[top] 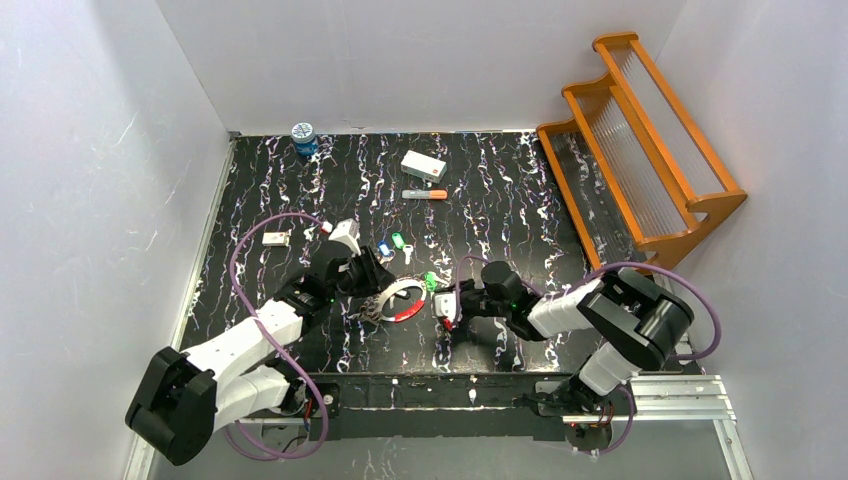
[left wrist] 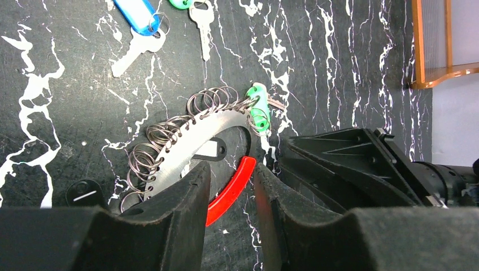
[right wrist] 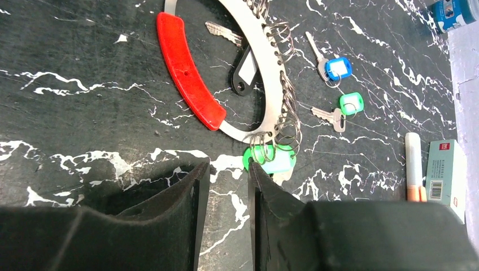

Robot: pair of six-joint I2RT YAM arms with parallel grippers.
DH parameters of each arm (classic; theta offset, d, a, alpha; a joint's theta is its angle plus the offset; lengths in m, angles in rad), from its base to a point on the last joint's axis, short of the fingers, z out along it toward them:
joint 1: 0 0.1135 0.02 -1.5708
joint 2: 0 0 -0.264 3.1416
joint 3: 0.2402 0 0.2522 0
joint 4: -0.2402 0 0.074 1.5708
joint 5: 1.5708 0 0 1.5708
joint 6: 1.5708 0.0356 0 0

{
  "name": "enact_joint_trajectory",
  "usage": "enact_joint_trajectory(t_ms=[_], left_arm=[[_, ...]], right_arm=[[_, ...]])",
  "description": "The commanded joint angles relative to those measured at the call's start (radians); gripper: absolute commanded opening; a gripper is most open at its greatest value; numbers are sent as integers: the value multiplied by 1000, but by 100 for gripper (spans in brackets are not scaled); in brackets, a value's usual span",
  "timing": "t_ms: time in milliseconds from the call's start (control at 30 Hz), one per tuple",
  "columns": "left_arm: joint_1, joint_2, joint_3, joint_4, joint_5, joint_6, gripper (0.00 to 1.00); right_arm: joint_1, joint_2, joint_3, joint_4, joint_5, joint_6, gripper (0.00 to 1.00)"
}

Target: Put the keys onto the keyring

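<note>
The keyring [top: 398, 300] lies flat on the black marbled table between both arms. It is a silver arc [left wrist: 192, 145] hung with several small wire rings, a red part [left wrist: 233, 187] and a green piece [left wrist: 258, 110]. My left gripper [left wrist: 230, 183] is open and low over it, with nothing between its fingers. My right gripper [right wrist: 229, 165] is narrowly open and empty, one fingertip beside the green piece [right wrist: 272, 160]. The blue-headed key [top: 385, 249] and the green-headed key [top: 398, 240] lie loose just beyond the ring. They also show in the right wrist view, blue [right wrist: 338, 68] and green [right wrist: 350, 104].
A black tag [left wrist: 210, 151] lies inside the loop. An orange-tipped marker [top: 425, 195] and a white box [top: 423, 166] lie farther back. A blue-lidded jar [top: 304, 138] stands at the back left and an orange wooden rack [top: 640, 150] at the right. A small white item [top: 275, 238] lies at the left.
</note>
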Motion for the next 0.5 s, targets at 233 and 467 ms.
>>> enact_joint_trajectory(t_ms=[233,467], left_arm=[[-2,17,-19,42,39,-12,34],[-2,25,-29,64,50,-22,34]], right_arm=[[29,98,53,172,126,-49,36],[33,141,70,205,134,-47,34]])
